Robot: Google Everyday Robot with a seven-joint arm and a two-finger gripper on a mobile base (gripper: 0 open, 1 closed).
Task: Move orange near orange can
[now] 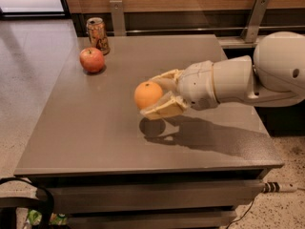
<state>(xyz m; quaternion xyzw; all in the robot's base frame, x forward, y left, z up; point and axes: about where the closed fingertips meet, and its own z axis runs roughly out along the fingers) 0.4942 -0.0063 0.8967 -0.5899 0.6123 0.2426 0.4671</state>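
Observation:
The round bright orange [148,95] is held in my gripper [157,95], lifted a little above the grey table [95,142], with its shadow on the tabletop below. The cream fingers [159,109] are shut on the orange from front and back. The dented orange can [97,35] stands upright at the table's far left corner. My white arm reaches in from the right.
A red-yellow apple [92,59] sits just in front of the can, to its left. Metal brackets [116,17] and a wooden wall run behind the table. A black cable [28,199] lies on the floor below.

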